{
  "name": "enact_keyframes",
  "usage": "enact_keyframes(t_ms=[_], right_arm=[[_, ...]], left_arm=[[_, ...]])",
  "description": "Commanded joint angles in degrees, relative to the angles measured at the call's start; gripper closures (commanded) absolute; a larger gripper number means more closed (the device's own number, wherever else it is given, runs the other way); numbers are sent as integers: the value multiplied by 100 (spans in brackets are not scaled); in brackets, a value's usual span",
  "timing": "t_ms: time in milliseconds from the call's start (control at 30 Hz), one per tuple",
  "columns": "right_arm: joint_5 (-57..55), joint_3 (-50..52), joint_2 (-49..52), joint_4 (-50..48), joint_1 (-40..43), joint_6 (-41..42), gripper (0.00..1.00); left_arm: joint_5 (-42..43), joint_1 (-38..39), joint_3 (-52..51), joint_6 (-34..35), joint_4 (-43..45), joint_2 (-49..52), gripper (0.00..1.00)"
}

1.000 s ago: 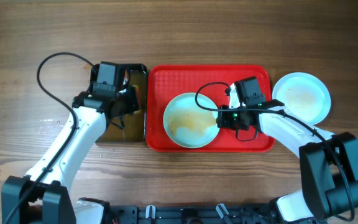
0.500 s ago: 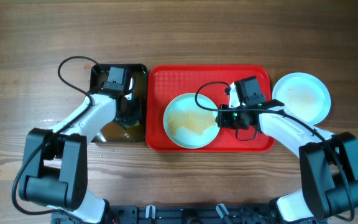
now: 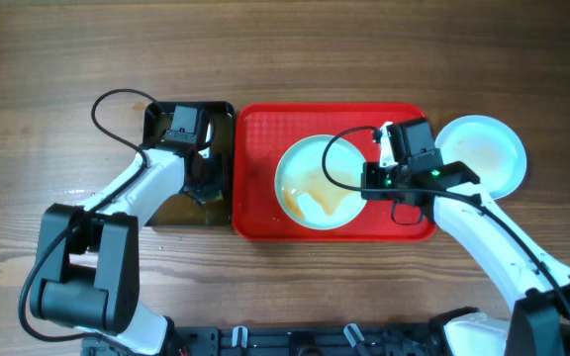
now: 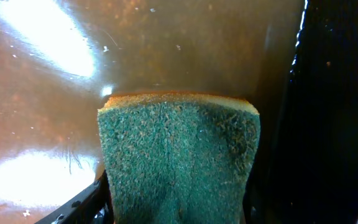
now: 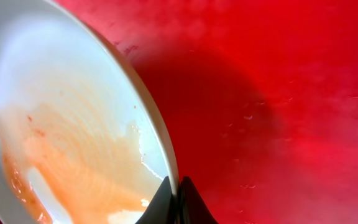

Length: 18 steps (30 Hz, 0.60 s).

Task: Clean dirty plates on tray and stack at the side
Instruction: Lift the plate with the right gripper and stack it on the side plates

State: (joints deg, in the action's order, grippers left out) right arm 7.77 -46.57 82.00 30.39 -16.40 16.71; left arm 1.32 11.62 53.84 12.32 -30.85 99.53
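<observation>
One plate [image 3: 480,153] lies on the bench [image 3: 67,59] just right of the tray [image 3: 255,129], faintly stained. The right jaws pinch the rim of a smeared plate [image 3: 315,183], tilted on the tray. The left jaws release the sponge [image 4: 179,162] in the basin [image 3: 163,211]. Wiping and stacking look mostly undone

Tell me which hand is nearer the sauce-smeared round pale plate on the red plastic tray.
Right. The right hand pinches the round pale smeared plate by its rim; the left hand is left of the red plastic tray, over the black rectangular basin, releasing a green sponge.
</observation>
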Motion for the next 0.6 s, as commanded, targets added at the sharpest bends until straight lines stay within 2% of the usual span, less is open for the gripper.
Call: enact_keyframes(t_ms=[0,67,167,367,567], right_arm=[[-1084,-313,-240,378,7,-577,96],[-1335,-540,-275,538,-125,-944,96],[-2059,-824,-273,636,-522,-946,96],[-4356,-1108,-273,514,-2138,-1871,96],[-6194,-1108,-273,-627,-3397,-3416,96]], left_arm=[[-9,-22,-59,52,-42,122,38],[-9,-24,-61,52,-37,122,39],[-9,-22,-61,52,-37,122,39],[-9,-22,-61,52,22,122,39],[-9,-22,-61,52,46,122,38]])
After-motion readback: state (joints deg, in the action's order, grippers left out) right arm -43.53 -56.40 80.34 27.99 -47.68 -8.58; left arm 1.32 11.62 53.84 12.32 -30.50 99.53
